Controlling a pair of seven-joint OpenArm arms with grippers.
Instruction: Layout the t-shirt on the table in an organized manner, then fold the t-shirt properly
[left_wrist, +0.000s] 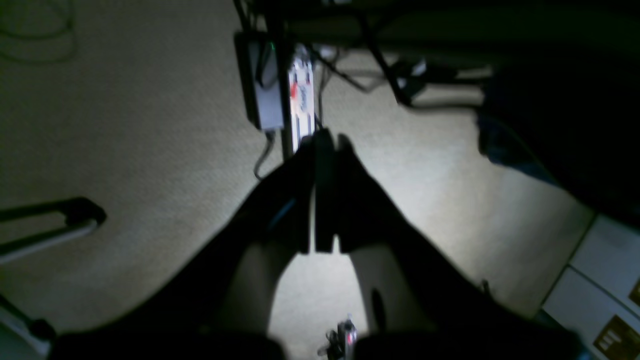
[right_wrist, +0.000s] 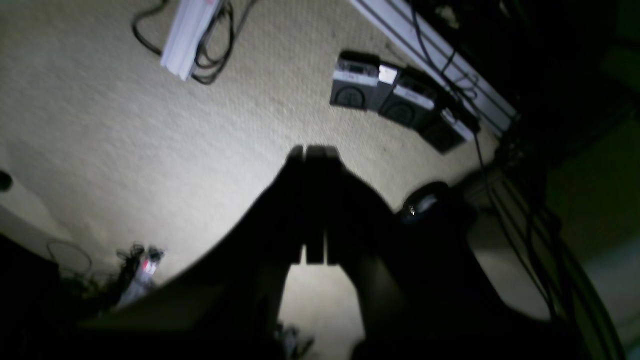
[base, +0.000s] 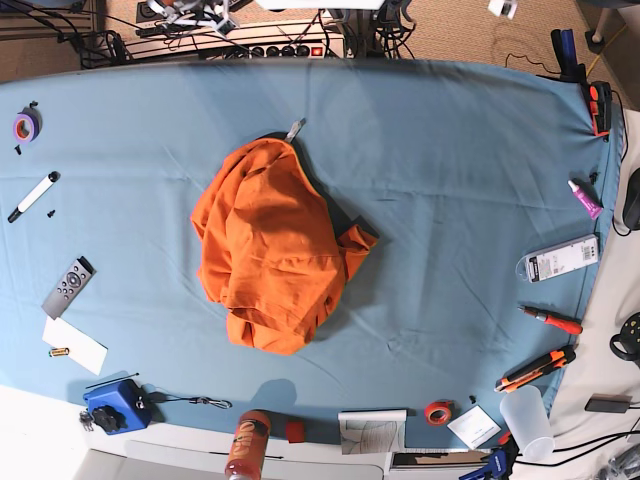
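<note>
The t-shirt (base: 268, 255) is soft matt orange cloth, crumpled into folds. The table (base: 450, 180) wears a matt teal-blue cloth, lightly wrinkled. The floor carpet (left_wrist: 125, 130) looks beige and rough-piled. A translucent plastic cup (base: 526, 422) looks smooth.

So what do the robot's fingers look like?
Only the wrist views show them, and dimly. The left gripper has two dark, almost black fingers, wide at the bottom and narrowing to flat, blunt tips. The right gripper looks the same, with dark fingers and squared tips. No markings or cables show on either.
</note>
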